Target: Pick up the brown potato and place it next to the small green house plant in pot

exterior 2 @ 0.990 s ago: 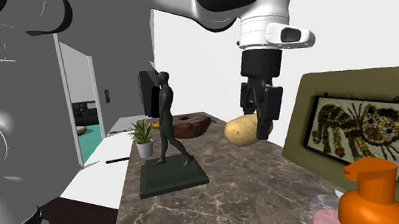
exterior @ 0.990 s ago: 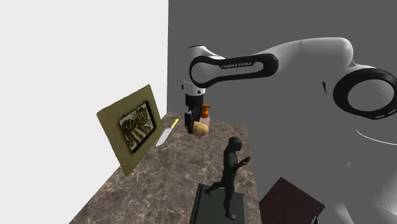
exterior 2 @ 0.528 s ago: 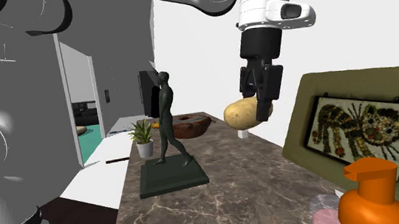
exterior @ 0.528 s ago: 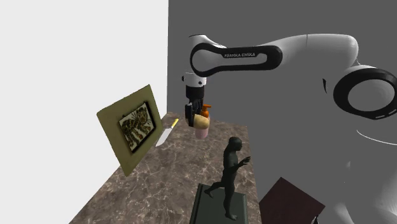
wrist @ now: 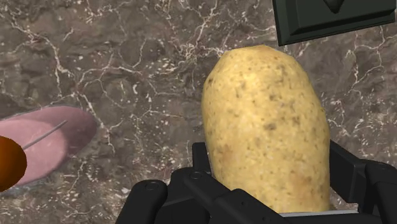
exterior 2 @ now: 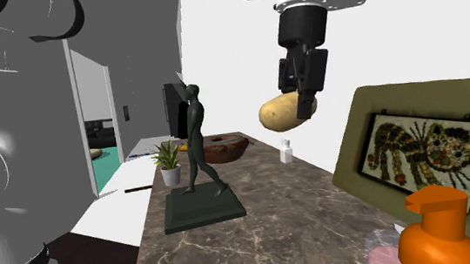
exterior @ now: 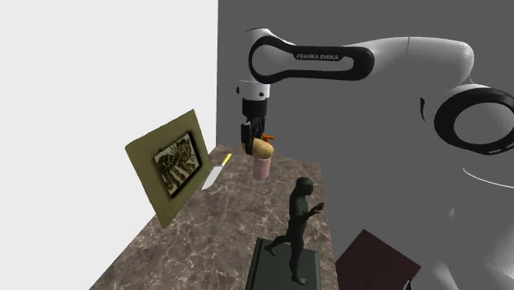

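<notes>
Pincer [exterior 2: 306,101] clasping potato [exterior 2: 282,112], raised higher above bench [exterior 2: 275,211] than a second ago; lift complete, plant [exterior 2: 168,159] awaits at eight o'clock.

potato [exterior 2: 280,111] clasped in black fingers [exterior 2: 307,90] above marble counter [exterior 2: 276,224], potted plant [exterior 2: 169,163] beyond statue [exterior 2: 195,139]

The potato [exterior 2: 282,111] is a yellowish-tan speckled oval. It's clamped near one end in the black gripper [exterior 2: 300,100] and hangs sideways well above the marble counter [exterior 2: 275,212]. The plant [exterior 2: 168,161] is a small, leafy green one in a pale pot, standing upright at the counter's far end, well apart from the potato.
</notes>
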You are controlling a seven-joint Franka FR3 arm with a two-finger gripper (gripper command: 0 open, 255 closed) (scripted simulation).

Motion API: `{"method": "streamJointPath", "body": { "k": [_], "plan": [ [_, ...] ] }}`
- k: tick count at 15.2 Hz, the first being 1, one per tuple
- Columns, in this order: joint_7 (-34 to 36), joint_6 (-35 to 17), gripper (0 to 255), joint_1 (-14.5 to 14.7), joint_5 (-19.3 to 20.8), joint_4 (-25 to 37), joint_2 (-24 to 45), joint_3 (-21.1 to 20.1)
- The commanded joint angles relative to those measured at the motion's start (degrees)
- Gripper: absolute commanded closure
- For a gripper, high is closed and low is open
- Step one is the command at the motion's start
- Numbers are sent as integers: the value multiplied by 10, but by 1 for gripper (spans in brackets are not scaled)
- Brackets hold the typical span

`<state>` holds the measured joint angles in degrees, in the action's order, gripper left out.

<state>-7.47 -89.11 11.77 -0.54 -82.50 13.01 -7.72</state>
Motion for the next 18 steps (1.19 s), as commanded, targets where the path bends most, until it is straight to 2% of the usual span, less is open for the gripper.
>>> {"method": "streamJointPath", "body": {
  "k": [1,9,18],
  "plan": [
    [12,-5,255,7,-4,-30,-25,-5],
    [83,-41,255,45,-29,-179,-143,-41],
    [174,-59,255,93,-68,-282,-238,-94]
  ]
}}
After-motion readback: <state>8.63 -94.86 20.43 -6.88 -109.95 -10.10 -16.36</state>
